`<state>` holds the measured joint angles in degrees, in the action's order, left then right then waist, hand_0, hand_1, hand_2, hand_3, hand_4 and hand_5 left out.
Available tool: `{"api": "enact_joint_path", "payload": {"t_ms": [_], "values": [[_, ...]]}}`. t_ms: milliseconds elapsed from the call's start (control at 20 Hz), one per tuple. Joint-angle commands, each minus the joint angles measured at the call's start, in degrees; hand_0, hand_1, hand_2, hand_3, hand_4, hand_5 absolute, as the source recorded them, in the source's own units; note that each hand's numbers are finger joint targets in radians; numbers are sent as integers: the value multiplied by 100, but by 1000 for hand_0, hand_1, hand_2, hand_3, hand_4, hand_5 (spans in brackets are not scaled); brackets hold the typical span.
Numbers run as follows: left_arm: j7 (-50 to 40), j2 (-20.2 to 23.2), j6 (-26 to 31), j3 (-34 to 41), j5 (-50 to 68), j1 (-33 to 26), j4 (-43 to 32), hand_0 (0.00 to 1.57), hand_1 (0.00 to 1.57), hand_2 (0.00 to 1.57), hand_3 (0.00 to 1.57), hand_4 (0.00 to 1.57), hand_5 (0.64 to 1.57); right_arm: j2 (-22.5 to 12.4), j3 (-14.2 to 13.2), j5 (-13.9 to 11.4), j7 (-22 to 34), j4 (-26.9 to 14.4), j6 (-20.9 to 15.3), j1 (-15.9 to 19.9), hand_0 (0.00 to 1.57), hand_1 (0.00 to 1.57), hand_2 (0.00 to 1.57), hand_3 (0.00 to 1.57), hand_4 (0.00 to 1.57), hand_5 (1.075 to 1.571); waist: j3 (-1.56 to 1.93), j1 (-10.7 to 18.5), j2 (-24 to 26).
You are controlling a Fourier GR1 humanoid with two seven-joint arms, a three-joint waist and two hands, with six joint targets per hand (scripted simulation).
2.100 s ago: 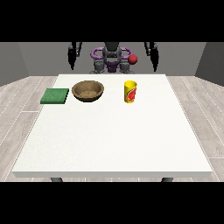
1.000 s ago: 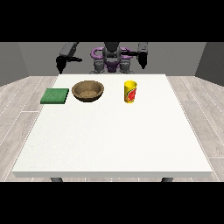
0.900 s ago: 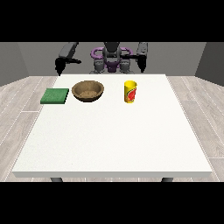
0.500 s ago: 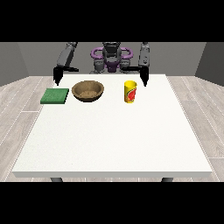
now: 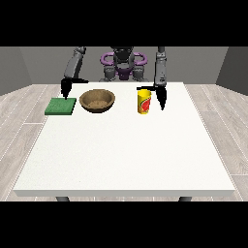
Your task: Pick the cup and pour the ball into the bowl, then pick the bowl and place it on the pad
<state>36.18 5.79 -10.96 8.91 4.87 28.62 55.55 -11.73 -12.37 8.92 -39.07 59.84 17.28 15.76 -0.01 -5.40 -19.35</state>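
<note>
A: Where does the yellow cup with the red patch on its side stand?

B: Upright on the large white table, in the far part, a little right of the middle. It is just beside the black hand at the view's right, which hangs with straight fingers pointing down, next to the cup's right side. A short dark part, likely the thumb, reaches out across the cup's rim towards the left.

A: Do those fingers hold the cup?

B: No fingers are curled round it, as far as can be seen; they look straight. Whether the hand touches the cup I cannot tell.

A: And the ball?

B: It does not show from this side, so I cannot say where it lies.

A: What else is on the table?

B: A round brown wooden bowl sits left of the cup, apart from it. Left of the bowl, close by, lies a flat square green pad, near the table's left edge.

A: And the other hand?

B: The black hand at the view's left hangs above the pad's far edge, pointing down, with a thin dark part sticking out to the right. It holds nothing; whether its fingers are together or apart I cannot tell.

A: The robot itself?

B: Its grey and purple body stands behind the table's far edge, both arms reaching forward.
</note>
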Motion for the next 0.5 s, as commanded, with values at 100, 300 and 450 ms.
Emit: {"api": "enact_joint_path", "payload": {"t_ms": [100, 300, 450], "values": [[620, 313, 123, 412, 114, 533, -926, 0, 0, 0, 0, 0, 1388, -294, -89, 82, 60, -156, 239, 345, 0, 0, 0, 0, 0, 1548, -2, -149, -364], [883, 266, 53, 465, 122, 769, -1140, 0, 0, 0, 0, 0, 1392, -258, -126, -71, -693, -424, 210, 342, 0, 0, 0, 0, 0, 1548, -1, -266, -692], [942, 185, -181, 537, 120, 1055, -1429, 0, 0, 0, 0, 0, 1411, -331, -124, -42, -543, -466, 234, 463, 0, 0, 0, 0, 0, 1541, 0, -357, -684]]}}
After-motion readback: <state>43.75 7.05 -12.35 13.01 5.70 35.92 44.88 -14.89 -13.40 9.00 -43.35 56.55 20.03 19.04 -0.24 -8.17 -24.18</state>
